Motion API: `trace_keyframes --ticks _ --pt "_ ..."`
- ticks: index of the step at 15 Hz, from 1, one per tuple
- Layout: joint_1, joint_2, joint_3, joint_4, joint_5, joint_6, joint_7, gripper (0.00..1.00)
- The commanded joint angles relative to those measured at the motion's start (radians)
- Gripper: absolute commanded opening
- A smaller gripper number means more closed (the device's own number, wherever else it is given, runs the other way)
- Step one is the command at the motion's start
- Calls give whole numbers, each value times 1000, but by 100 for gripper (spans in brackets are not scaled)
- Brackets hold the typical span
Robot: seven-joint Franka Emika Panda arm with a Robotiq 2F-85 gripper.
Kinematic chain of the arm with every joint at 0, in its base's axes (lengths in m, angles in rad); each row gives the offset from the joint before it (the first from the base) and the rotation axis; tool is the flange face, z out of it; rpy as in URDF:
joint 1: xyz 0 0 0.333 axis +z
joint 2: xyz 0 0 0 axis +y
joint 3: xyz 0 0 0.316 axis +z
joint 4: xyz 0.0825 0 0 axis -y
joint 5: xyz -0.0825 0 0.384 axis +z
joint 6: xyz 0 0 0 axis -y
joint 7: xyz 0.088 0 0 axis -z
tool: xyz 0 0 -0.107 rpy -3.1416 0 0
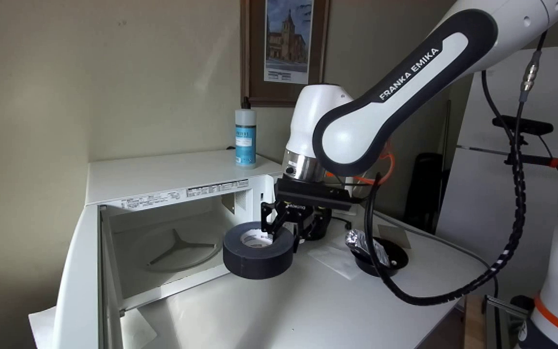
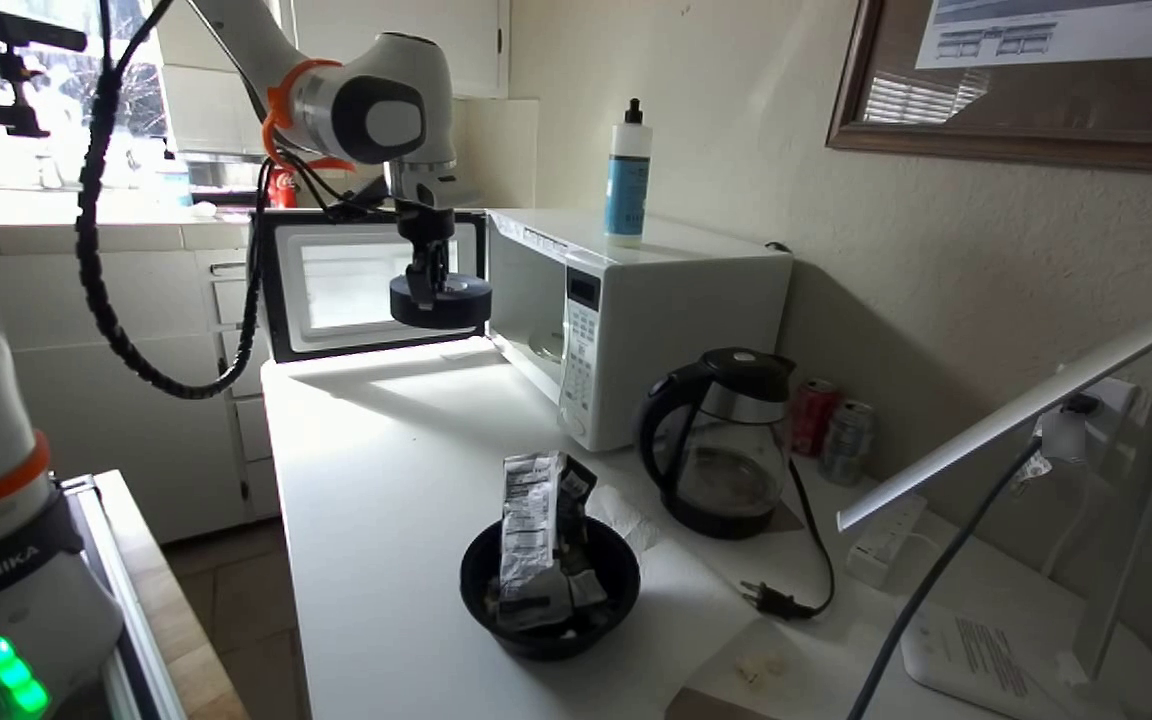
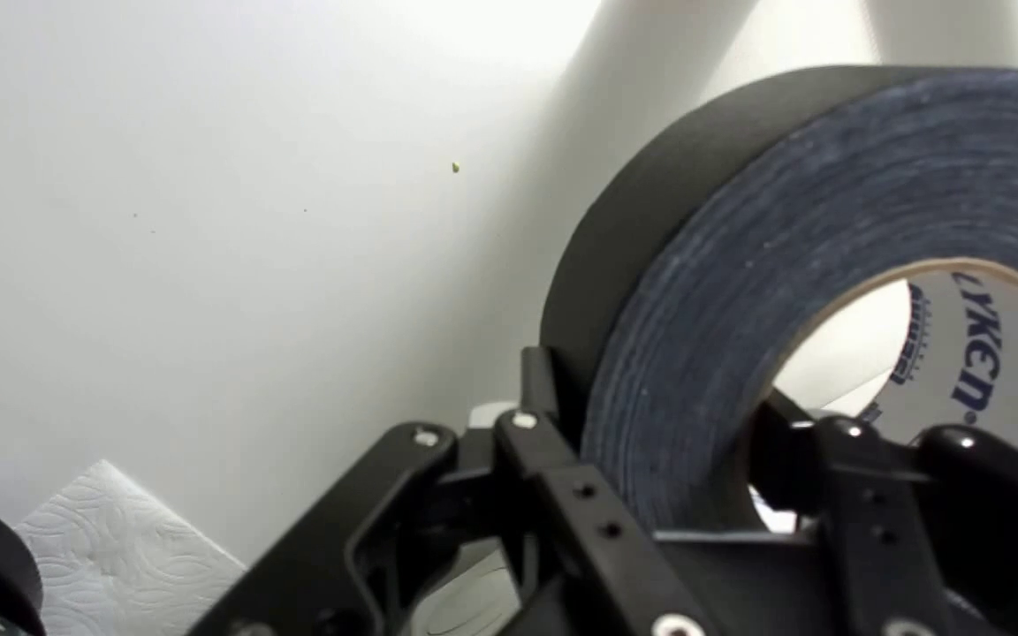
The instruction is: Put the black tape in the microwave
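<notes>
a kettle (image 2: pixel 729 470) and 2 cans (image 2: pixel 847 445) stand near the microwave (image 2: pixel 691 325); the claw (image 3: pixel 661 411) grips the black tape (image 1: pixel 258 263).

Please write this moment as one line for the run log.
gripper: holds black tape; position: above table, outside microwave; microwave door: open

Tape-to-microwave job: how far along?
Done: the door of the microwave stands open; the pincer grips the black tape, one finger inside its core. In hand: carrying it; it hangs above the table, outside the opening. Left: move it inside, release, back out.
</notes>
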State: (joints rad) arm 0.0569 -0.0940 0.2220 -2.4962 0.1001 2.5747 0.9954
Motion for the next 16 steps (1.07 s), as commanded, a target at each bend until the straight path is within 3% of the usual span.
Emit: trace_keyframes --ticks 1,7,8,9,13,14,16 --pt "-1 73 12 44 -221 114 278 23" --pt "13 223 -84 214 -724 111 730 23" --pt "19 257 -78 239 -743 113 758 23" --pt "-6 191 -74 157 -666 115 653 48" --pt "8 269 -73 221 -712 115 708 48" --pt "9 272 -73 223 -713 115 709 23" --pt "41 317 -91 265 -801 114 803 23"
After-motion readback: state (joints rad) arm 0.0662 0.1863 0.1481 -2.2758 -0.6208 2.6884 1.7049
